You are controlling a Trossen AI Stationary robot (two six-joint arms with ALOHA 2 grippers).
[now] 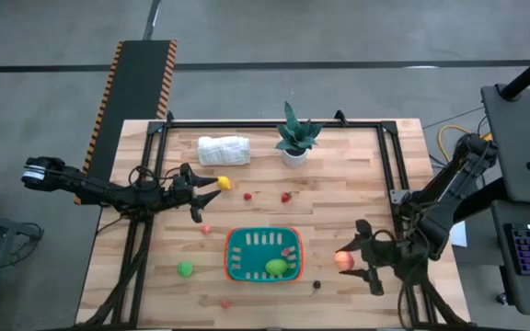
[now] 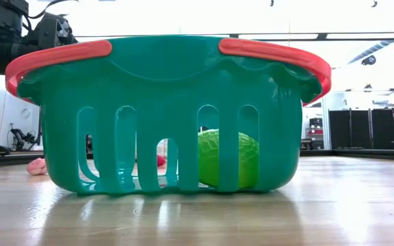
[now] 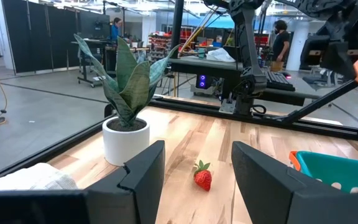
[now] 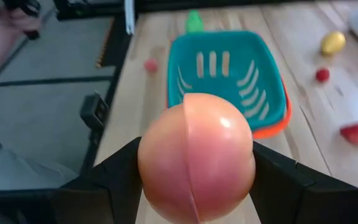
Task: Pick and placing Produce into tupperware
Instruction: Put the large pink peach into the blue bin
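The right pincer is clamped on an orange-pink peach and sits over the tabletop just beside the tupperware, on its right side. In the right wrist view the fruit fills the gap between the jaws, with the teal container ahead of it. Inside the tupperware lies a green piece near one corner.

The left pincer hangs over the far left part of the tabletop, jaws apart and holding nothing, with a strawberry ahead of it and a yellow fruit just beside it. A potted plant and a rolled white cloth stand along the far edge.

The risk now, as I judge it, lies in the carry and release. The peach is round and smooth and bulges well past the jaws — a slight slackening could let it roll out short of the container. The raised orange-red rim is another hazard: dropped onto it, the fruit would likely bounce off. Landing on the green piece could also kick it back out.
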